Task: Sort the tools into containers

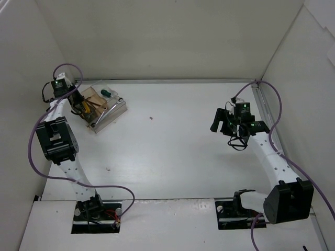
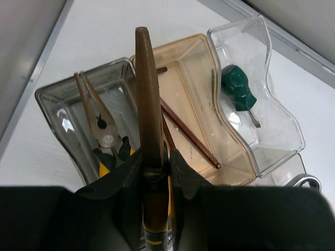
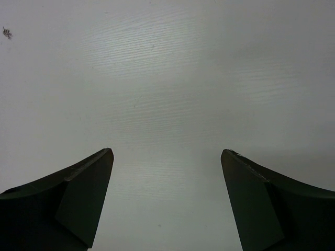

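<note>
In the left wrist view my left gripper [image 2: 156, 157] is shut on a pair of rusty long-nose pliers with black and yellow grips. Its tip points out over the containers. The grey-tinted box [image 2: 57, 112] holds yellow-handled pliers [image 2: 102, 130]. A thin dark rod [image 2: 188, 133] lies in the brown-tinted box [image 2: 235, 172]. The green-handled screwdriver [image 2: 236, 89] rests in the clear box [image 2: 282, 130]. A silver wrench head [image 2: 306, 181] shows just past the boxes. From above, the left gripper [image 1: 81, 104] hangs at the containers [image 1: 104, 107] at the far left. My right gripper [image 3: 166, 154] is open over bare table, nothing between its fingers.
White walls enclose the table on the left, back and right. Purple cables loop along both arms. The right gripper [image 1: 221, 124] hovers at the right-middle of the table. A small dark speck [image 1: 151, 118] lies on the surface near the centre.
</note>
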Robot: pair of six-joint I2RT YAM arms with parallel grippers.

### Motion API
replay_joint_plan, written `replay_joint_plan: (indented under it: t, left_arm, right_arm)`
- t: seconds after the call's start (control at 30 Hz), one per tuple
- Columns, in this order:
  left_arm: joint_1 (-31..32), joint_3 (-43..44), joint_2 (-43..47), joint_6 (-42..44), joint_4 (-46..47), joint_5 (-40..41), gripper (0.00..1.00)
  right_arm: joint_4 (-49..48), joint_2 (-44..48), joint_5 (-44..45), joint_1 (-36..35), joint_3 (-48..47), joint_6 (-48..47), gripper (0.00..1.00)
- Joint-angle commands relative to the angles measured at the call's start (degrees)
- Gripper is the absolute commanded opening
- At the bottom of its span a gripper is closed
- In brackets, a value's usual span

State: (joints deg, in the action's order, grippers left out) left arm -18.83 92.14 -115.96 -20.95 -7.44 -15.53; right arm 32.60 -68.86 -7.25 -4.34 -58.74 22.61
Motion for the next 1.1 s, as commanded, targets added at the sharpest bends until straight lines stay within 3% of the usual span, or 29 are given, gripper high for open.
replay_joint_plan:
  t: [0.0, 0.47, 1.07]
  left_arm:
    - [-0.51, 5.33, 2.32, 2.14, 5.94, -1.78, 0.0]
    - [-1.65, 3.05, 0.21, 1.35, 9.81, -3.28, 0.02]
    - [-1.65, 0.41, 0.03, 0.82, 12.28, -3.72, 0.2]
  right_arm:
    - [-2.28, -1.01, -0.4, 0.56, -1.9, -0.55, 0.82]
    - [-2.37, -3.65, -1.19, 0.74, -3.4, -0.37, 0.82]
    - [-2.36, -2.77, -2.69, 0.47, -2.43, -0.37, 0.82]
